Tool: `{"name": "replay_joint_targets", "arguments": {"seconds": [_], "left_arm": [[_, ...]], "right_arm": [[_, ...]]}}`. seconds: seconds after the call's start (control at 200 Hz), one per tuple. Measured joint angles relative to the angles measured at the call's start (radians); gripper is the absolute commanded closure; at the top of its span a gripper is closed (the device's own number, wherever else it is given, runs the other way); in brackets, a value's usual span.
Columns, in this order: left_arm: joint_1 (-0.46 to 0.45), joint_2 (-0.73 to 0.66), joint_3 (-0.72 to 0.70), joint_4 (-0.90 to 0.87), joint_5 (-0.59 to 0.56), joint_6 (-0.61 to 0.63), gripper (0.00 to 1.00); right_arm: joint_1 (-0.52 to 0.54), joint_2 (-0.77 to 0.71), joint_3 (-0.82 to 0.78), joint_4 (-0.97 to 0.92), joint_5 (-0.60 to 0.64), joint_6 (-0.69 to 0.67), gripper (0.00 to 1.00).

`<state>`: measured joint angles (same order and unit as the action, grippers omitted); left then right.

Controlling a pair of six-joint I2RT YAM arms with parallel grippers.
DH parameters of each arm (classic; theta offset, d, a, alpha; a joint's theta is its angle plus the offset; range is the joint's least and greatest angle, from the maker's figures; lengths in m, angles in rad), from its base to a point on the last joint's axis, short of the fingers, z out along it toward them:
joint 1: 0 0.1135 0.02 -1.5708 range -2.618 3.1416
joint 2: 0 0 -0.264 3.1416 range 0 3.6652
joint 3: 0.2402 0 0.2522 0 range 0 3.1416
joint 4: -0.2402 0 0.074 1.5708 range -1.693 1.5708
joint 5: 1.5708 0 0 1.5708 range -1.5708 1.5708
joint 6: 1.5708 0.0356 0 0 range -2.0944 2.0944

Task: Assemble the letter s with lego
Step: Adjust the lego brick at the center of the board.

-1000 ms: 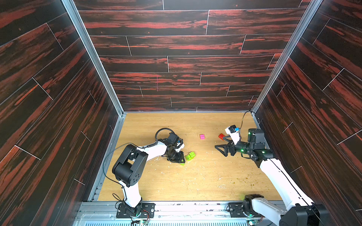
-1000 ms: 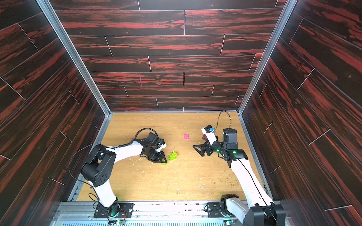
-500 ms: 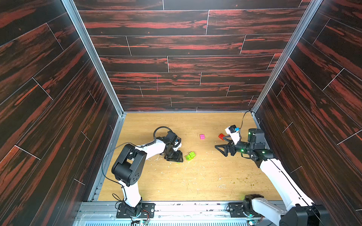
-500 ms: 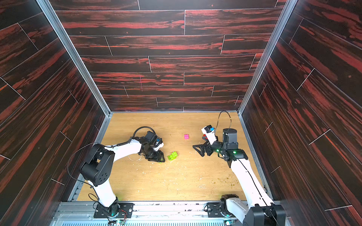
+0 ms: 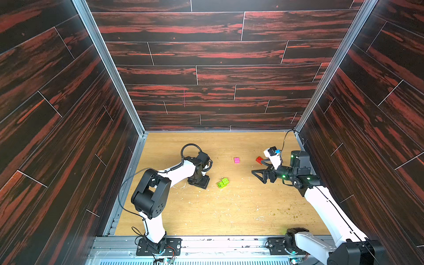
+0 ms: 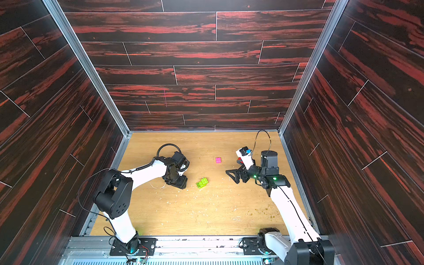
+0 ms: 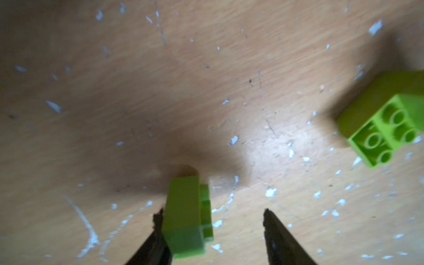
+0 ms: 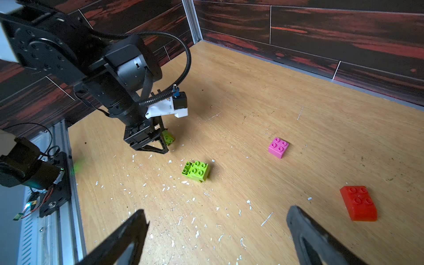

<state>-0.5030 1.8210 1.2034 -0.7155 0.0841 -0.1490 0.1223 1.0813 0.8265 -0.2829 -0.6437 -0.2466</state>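
**Bimanual workcell, early stage of assembling the letter s.** Five studded plastic lego bricks lie on the scratched light-wood desk (image 5: 229, 206). No S-shaped cluster exists yet.

- **Green pair:** Near the desk's centre, two lime green bricks (image 5: 223, 182) sit as a stepped pair, one overlapping the other. They appear pressed together, and this is the only joint visible.
- **Third green brick:** A lime green single brick (image 7: 183, 218) lies on its side left of the pair and apart from it, under the left arm (image 5: 176, 174).
- **Left jaws:** In the left wrist view they stand parted. One finger (image 7: 156, 241) touches the brick's flat face and the other finger (image 7: 280, 238) is clear of its studs, so the brick is released, not grasped.
- **Pink and red:** The small pink square brick (image 5: 236, 160) rests alone farther back, right of centre. The red brick (image 5: 259, 160) lies to its right, near the right arm (image 5: 298, 174).
- **Right jaws:** They are spread wide and empty. They hover right of the green pair, on the near side of the red brick, touching nothing.

**Judged progress:** about one connection of four is made. The single green, pink and red bricks are each yet to be picked up, aligned stud to socket and pressed on in zigzag order. The single brick's sideways pose probably calls for righting first.
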Motion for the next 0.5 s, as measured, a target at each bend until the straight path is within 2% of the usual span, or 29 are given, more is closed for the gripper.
{"name": "replay_joint_targets", "arguments": {"seconds": [0.125, 0.331, 0.496], "left_arm": [[0.002, 0.000, 0.013, -0.013, -0.030, 0.008, 0.64], [0.004, 0.000, 0.042, -0.045, -0.067, 0.022, 0.80], [0.004, 0.000, 0.063, -0.062, -0.027, 0.020, 0.83]], "right_arm": [[0.000, 0.000, 0.000, 0.004, 0.000, 0.000, 0.02], [0.000, 0.000, 0.000, 0.008, 0.000, 0.000, 0.02], [0.000, 0.000, 0.000, 0.014, 0.000, 0.000, 0.01]]}}
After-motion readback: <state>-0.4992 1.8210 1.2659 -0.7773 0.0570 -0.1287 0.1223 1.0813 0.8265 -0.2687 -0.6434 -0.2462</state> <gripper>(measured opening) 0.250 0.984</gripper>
